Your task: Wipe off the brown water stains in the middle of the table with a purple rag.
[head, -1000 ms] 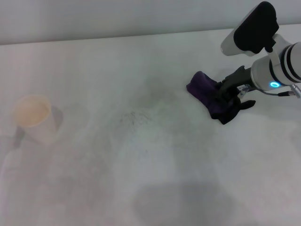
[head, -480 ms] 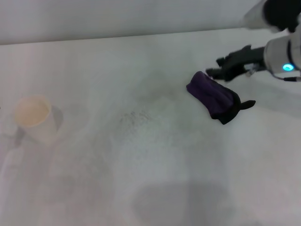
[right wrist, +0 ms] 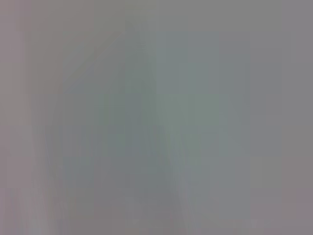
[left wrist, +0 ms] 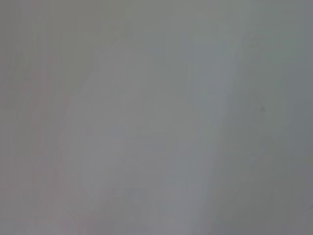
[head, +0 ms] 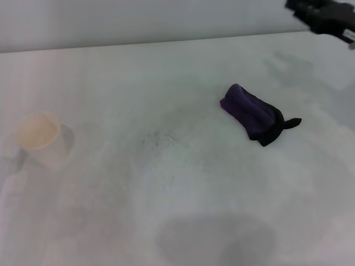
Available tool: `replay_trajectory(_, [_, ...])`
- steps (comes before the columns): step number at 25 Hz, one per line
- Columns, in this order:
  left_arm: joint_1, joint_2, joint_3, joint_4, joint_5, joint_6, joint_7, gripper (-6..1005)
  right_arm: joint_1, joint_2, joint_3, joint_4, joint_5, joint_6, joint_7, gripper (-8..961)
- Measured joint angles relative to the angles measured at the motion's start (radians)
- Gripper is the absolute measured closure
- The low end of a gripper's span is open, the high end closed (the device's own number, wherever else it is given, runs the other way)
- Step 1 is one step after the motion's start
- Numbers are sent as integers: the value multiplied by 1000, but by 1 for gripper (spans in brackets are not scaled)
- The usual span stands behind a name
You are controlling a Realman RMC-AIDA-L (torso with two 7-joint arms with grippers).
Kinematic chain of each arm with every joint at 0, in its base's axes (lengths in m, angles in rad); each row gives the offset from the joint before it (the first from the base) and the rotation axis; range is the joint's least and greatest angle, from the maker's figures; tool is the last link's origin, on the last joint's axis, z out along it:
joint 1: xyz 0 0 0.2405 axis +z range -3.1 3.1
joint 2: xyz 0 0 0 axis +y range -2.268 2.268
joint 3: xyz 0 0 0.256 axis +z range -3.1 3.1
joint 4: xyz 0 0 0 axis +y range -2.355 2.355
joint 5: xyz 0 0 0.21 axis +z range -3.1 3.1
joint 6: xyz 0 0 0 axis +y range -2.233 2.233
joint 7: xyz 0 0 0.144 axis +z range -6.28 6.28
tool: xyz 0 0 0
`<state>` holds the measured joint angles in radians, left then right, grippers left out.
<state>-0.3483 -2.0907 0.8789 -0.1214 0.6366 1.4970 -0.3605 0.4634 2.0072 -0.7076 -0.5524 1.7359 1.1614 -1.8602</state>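
The purple rag point(head: 252, 114) lies bundled on the white table point(head: 166, 77), right of the middle, its black tail pointing right. Nothing holds it. My right gripper point(head: 324, 15) shows only as a dark shape at the far right corner of the head view, raised well away from the rag. No tan-brown water stain shows in the head view; only faint dark speckles point(head: 161, 137) mark the middle of the table. My left gripper is out of view. Both wrist views show only plain grey.
A pale paper cup point(head: 40, 138) stands near the table's left edge. A large grey shadow patch point(head: 213, 238) lies at the front middle. The table's far edge point(head: 138, 43) meets a grey wall.
My right gripper let go of the purple rag, rose and drew back to the far right corner. The rag stays where it was left.
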Motion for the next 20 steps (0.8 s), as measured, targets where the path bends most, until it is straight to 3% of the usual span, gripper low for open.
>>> replay_trajectory(4, [2, 1, 0, 8, -1, 0, 0, 111, -5, 5, 109, 146, 134, -38, -304, 444])
replay_trajectory(8, [7, 2, 0, 15, -1, 0, 0, 111, 11, 10, 225, 330, 335, -165, -670, 394])
replay_trajectory(12, [8, 2, 0, 14, -8, -1, 0, 111, 26, 14, 276, 458, 455, -200, -968, 311])
replay_trajectory(20, [8, 2, -2, 11, -50, -5, 0, 111, 27, 15, 308, 503, 470, -194, -990, 124])
